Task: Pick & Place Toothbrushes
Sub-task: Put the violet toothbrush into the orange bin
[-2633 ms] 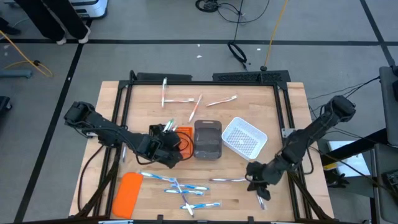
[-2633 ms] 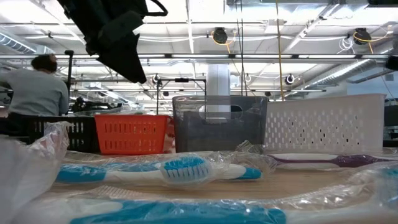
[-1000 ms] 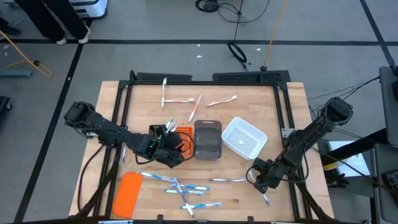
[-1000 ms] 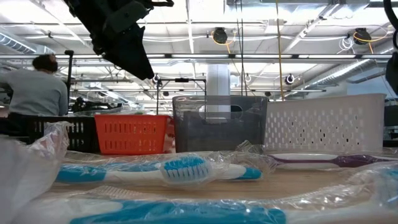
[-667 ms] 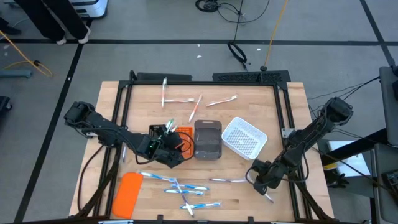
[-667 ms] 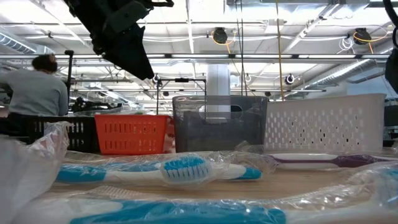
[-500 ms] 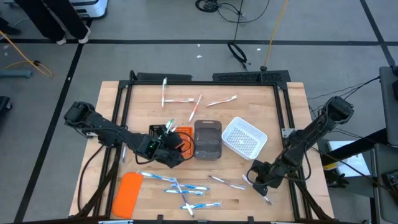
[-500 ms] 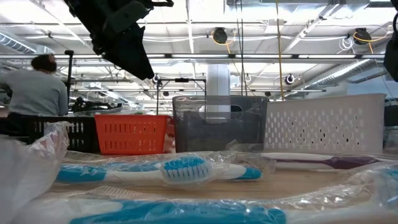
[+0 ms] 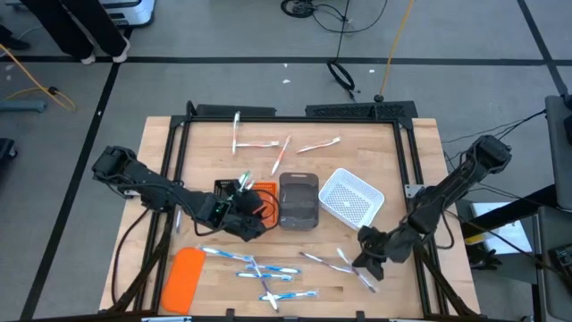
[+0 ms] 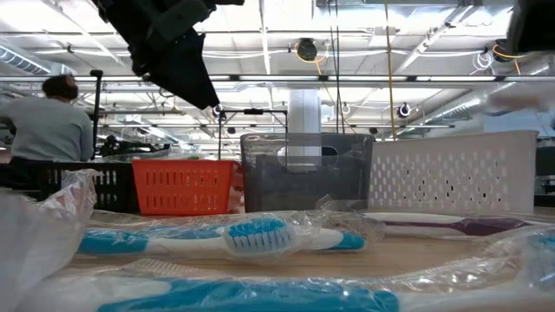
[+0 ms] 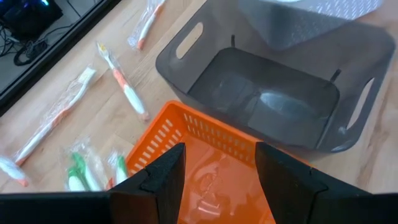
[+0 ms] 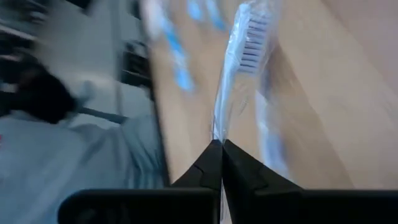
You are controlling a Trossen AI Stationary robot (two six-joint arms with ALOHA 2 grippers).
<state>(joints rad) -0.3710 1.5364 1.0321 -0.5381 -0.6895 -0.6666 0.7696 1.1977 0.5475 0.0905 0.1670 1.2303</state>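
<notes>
While its two dark fingers are pressing together, the right gripper (image 12: 219, 163) is pinching the clear wrapper of a pale, white-bristled toothbrush (image 12: 244, 56) near the table's front right. In the right wrist view the brush is slanting away from the fingertips over bare wood, and everything beyond it is smeared, with blurred blue-and-white toothbrushes and a blurred person showing. From above, the right gripper (image 9: 368, 265) is sitting low over the wooden table (image 9: 402, 170), and the wrapped brush (image 9: 362, 277) is partly hidden beneath it. The right arm is reaching in from the table's right edge, bending down at the elbow.

Just beside that spot, another wrapped toothbrush (image 9: 323, 262) is lying on the boards, and a cluster of blue-and-white wrapped toothbrushes (image 9: 255, 268) is lying along the front edge near a flat orange rectangular slab (image 9: 181, 277). Four more orange-and-white brushes (image 9: 277, 145) are lying scattered at the far side.

The left gripper (image 11: 217, 168) is hovering with its fingers spread apart and holding nothing, above a small orange slotted tray (image 11: 205, 168), next to a translucent grey tray (image 11: 273, 99). A white perforated basket (image 9: 350, 199) is standing to the right of the grey one. The left arm is stretching in from the left edge toward the middle.

In the low view, both arms are mostly cut off at the top, and a seated person (image 10: 48, 121) is showing far behind the table.
</notes>
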